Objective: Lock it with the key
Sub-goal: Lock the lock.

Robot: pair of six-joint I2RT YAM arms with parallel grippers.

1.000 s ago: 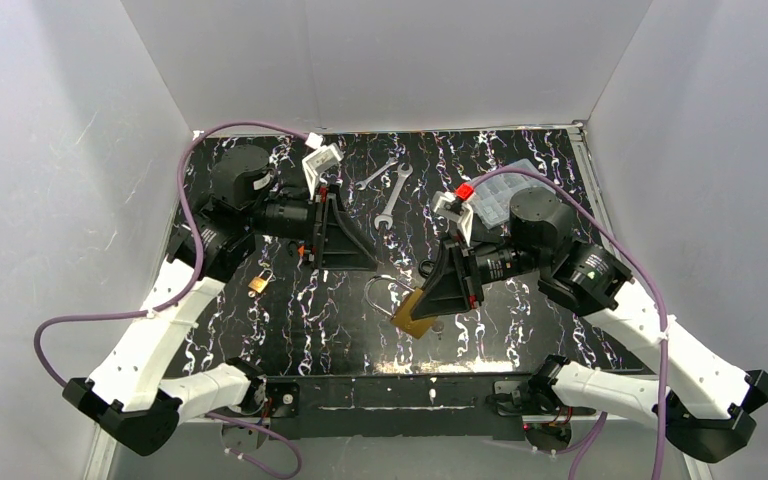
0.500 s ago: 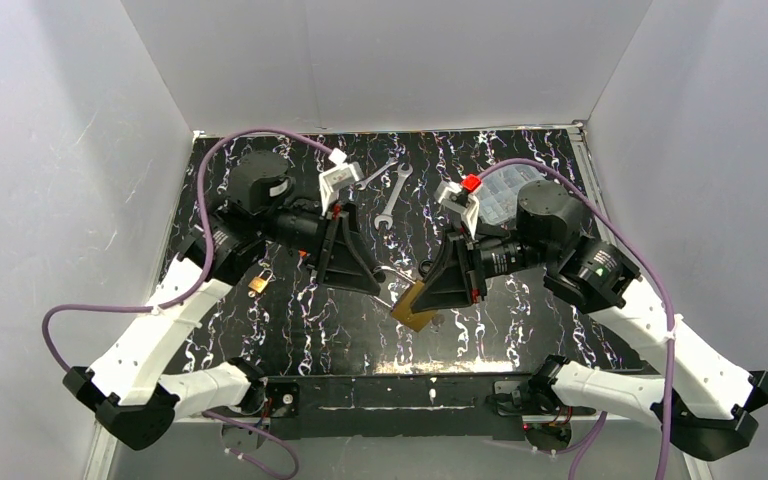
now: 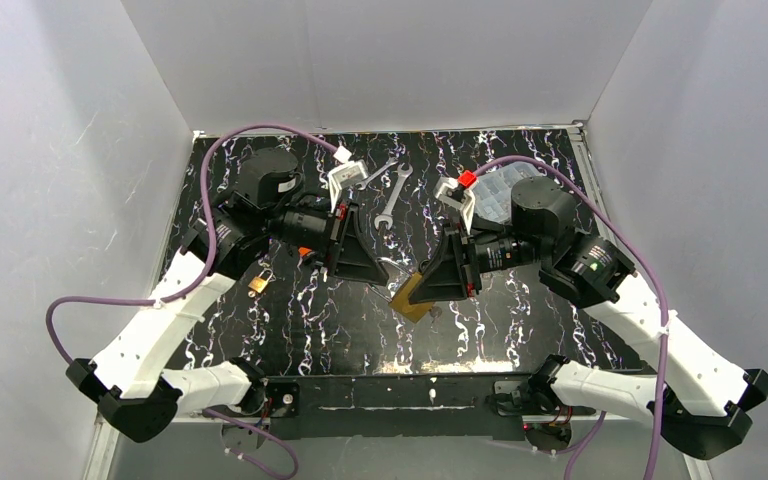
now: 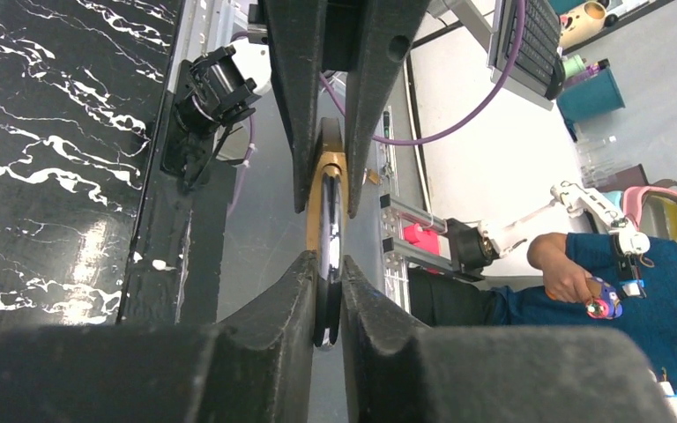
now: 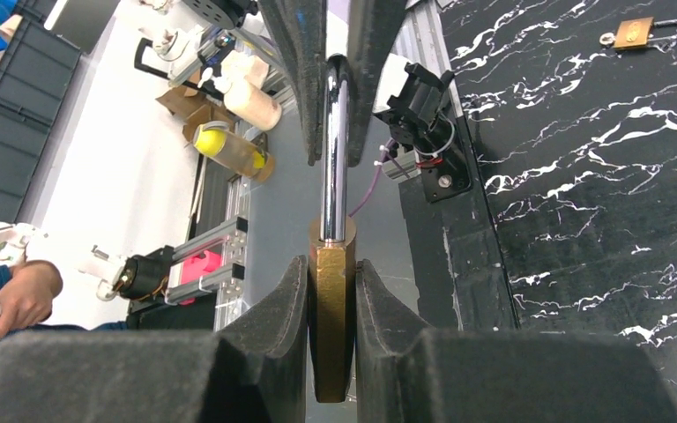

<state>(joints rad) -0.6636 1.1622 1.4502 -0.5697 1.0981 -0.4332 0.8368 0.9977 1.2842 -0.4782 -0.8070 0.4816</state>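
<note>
A large brass padlock (image 3: 410, 300) hangs above the middle of the black marbled table (image 3: 290, 320). My right gripper (image 5: 331, 264) is shut on its brass body (image 5: 332, 326), seen edge-on between the pads. The chrome shackle (image 5: 335, 150) runs away from it into the fingers of the left gripper (image 3: 385, 275). In the left wrist view that gripper (image 4: 328, 264) is shut on the shackle (image 4: 330, 220), with the brass body (image 4: 326, 167) beyond. The key's round head sticks out of the padlock's lower right end in the top external view.
A small brass padlock (image 3: 258, 284) lies on the table at the left, also seen in the right wrist view (image 5: 639, 33). Two wrenches (image 3: 390, 195) lie at the back centre. A clear plastic box (image 3: 500, 190) stands at the back right. White walls enclose the table.
The left arm swung right toward the padlock and its jaws closed on the shackle. The right gripper kept its hold and lifted the padlock slightly.
</note>
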